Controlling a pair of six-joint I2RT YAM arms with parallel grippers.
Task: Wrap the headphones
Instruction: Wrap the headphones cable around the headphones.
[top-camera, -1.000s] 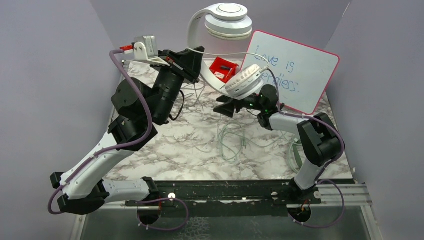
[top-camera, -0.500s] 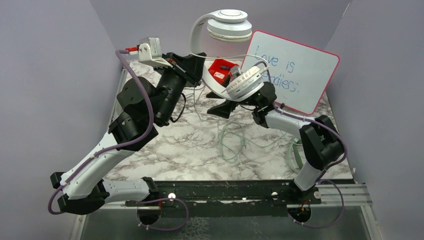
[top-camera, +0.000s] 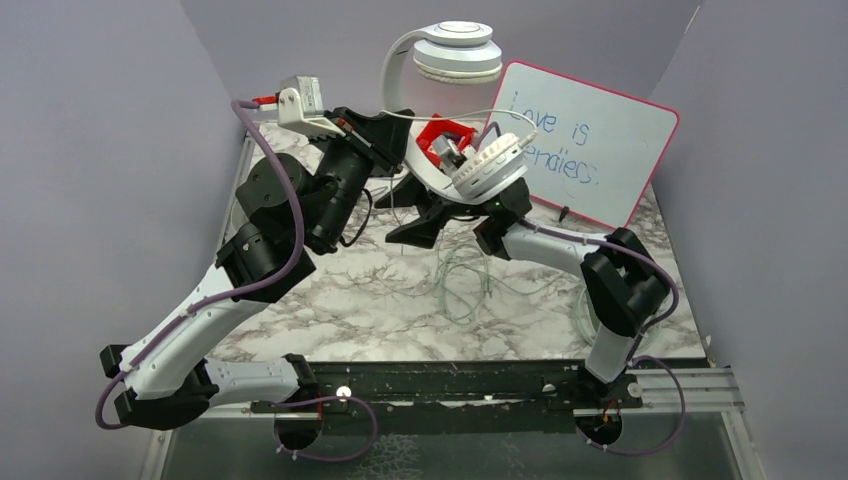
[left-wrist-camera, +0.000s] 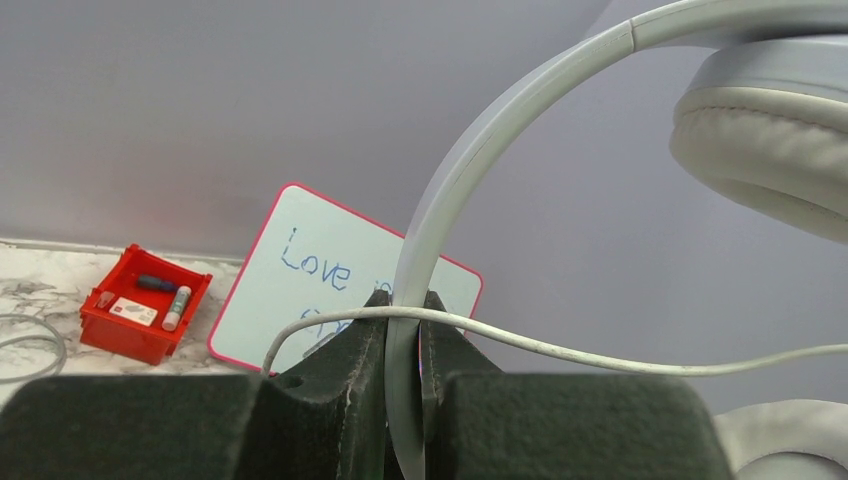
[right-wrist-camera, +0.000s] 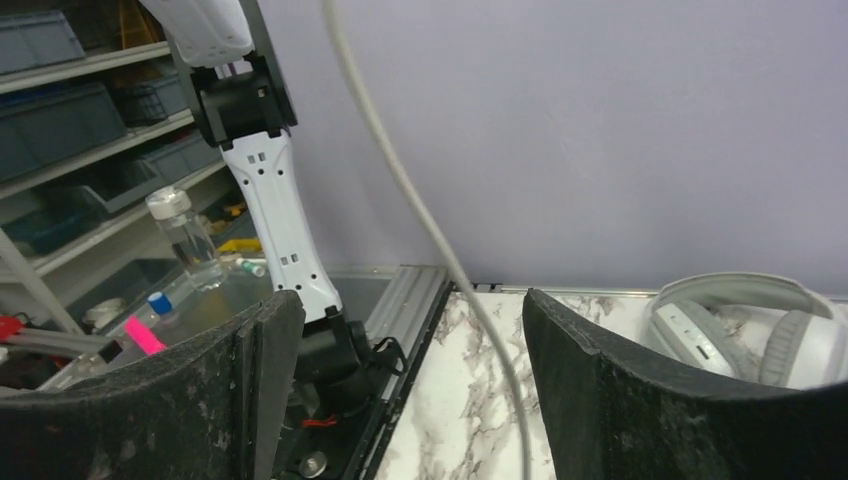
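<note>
Left gripper (left-wrist-camera: 405, 335) clamps the white headphones (left-wrist-camera: 770, 140) by the headband (left-wrist-camera: 452, 190); right gripper (right-wrist-camera: 405, 310) gapes wide around the cable (right-wrist-camera: 432, 222).

We record two arms of one build. Left arm (top-camera: 200, 320): white shell links, black joint housings, mauve cable (top-camera: 296, 215) along its length, white camera block (top-camera: 300, 97) with a red plug. Right arm (top-camera: 545, 243): white link, black joints, a mauve cable of its own. Left gripper (left-wrist-camera: 404, 335) and right gripper (right-wrist-camera: 410, 310): matte black, grainy fingers (right-wrist-camera: 640, 400). Both arms bolt to a black rail (top-camera: 450, 385).
</note>
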